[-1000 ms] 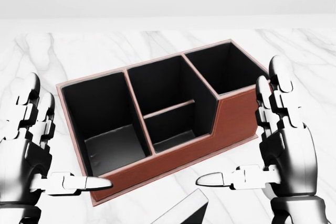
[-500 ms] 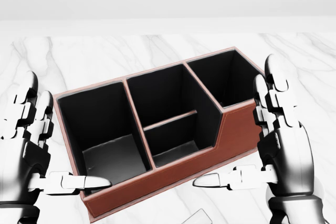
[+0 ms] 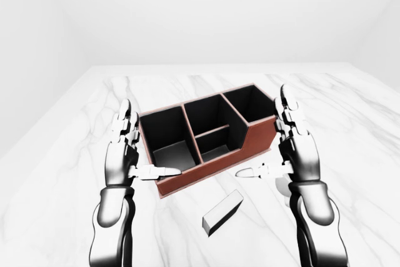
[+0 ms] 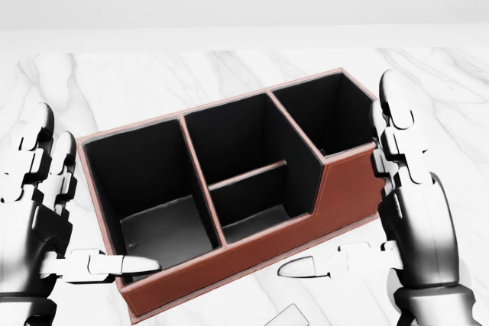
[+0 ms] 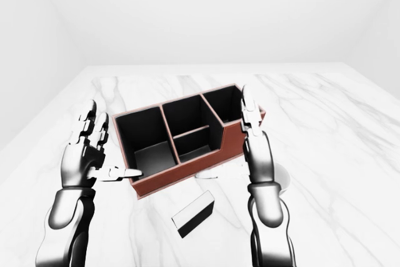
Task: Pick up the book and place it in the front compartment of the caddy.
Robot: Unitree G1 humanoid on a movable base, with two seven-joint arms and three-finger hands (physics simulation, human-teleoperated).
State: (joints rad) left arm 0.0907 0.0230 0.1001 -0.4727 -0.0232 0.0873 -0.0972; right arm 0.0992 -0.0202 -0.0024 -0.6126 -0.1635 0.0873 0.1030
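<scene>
Caddy: red-brown box with black lining on the white marble table, set at a slant; four compartments, all holding nothing; it sits where it sat half a second ago in the head view.
Book: lies flat on the table below the caddy in the left-eye view, apart from it, between the two forearms; touched by neither hand. In the head view only its corner shows at the bottom edge, a little lower than a second ago.
Left hand: fingers spread apart and pointing up, thumb lying level with its tip just beside the caddy's lower left corner; holding nothing; barely shifted since the earlier frames.
Right hand: fingers apart and upright by the caddy's right end, thumb pointing left under its long wall; holding nothing; its fingertips stand slightly higher and further left than half a second ago.
Camera: the picture has settled since half a second ago, after dropping slightly before that.
</scene>
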